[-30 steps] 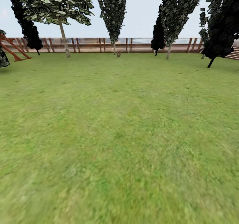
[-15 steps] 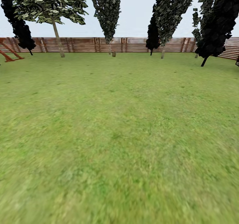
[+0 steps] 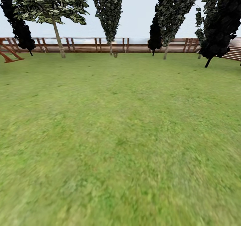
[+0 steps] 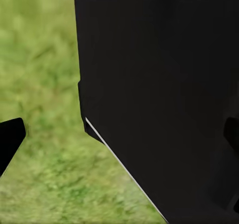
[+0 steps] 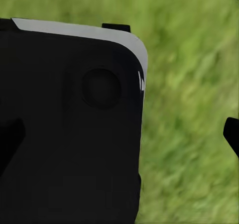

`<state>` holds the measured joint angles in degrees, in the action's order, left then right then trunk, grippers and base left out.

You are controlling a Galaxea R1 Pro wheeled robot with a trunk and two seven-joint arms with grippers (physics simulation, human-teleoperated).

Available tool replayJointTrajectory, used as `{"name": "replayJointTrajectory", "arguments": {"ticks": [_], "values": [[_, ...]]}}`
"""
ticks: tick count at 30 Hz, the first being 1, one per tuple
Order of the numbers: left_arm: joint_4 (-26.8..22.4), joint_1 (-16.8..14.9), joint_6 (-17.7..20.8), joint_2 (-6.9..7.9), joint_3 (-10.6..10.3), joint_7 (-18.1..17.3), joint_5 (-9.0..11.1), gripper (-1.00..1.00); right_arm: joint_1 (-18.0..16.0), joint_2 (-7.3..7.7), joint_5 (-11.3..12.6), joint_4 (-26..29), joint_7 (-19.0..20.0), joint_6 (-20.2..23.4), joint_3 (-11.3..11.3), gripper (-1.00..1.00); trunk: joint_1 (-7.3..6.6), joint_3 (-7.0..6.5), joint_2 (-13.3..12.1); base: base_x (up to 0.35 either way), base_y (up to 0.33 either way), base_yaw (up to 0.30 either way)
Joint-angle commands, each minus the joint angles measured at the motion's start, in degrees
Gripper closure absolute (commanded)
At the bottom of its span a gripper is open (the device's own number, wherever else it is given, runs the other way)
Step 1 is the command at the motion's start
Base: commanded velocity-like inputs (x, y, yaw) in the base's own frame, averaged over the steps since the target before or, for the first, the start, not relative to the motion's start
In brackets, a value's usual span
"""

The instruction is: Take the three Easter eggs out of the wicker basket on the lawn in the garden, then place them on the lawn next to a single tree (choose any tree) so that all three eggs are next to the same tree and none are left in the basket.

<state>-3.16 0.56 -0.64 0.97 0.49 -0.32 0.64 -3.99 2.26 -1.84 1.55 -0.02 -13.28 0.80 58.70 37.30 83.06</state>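
left claw: in the left wrist view one dark fingertip (image 4: 10, 139) shows at one edge and another at the far edge, with a big black part of the robot's body (image 4: 164, 94) between; they look well apart with nothing between them, but i cannot tell the opening for sure.
right claw: in the right wrist view dark fingertips (image 5: 231, 134) sit at both edges, a black rounded body panel (image 5: 74, 134) with a pale rim across the middle; whether wide or narrow i cannot tell; no egg is visible in it.
under the claws: blurred green lawn (image 3: 120, 135) in both wrist views.
basket: a tiny brown thing (image 3: 115, 54) stands on the grass just in front of the fence, close to a thin trunk; too small to be sure, but it may be the wicker basket.
eggs: too far off to make out; by judgement they are in the basket, none laid out on the grass here.
trees: a pale-trunk tree (image 3: 59, 38) with mottled leaves at far left; a slim one (image 3: 110, 18) mid-back beside the brown thing; another (image 3: 166, 48) further right; black trees at both sides.
fence: brown slats (image 3: 87, 45) along the back; red frame (image 3: 8, 53) at far left.
step in hand: by judgement, the drive across the lawn toward the basket; no egg taken yet.
next move: close the long gap, keep the brown thing centred, stop within arm's reach, then bring an arm forward over it.
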Motion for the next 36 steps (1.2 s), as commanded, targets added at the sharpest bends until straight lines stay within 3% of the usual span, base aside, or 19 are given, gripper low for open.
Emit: {"name": "replayJointTrajectory", "arguments": {"ticks": [1, 36], "values": [[-0.09, 0.03, -0.08, 0.00, 0.04, -0.03, 0.06, -1.00, -0.04, -0.01, -0.23, -0.06, 0.01, -0.18, 0.10, -1.00, 0.03, 0.04, 0.02, 0.256, 0.182, 0.000], [-0.09, 0.00, -0.08, 0.00, 0.05, -0.03, 0.06, -1.00, -0.06, -0.22, -0.19, -0.32, -0.04, -0.26, 0.08, -1.00, 0.03, 0.04, 0.02, 0.263, 0.178, 0.000]]}}
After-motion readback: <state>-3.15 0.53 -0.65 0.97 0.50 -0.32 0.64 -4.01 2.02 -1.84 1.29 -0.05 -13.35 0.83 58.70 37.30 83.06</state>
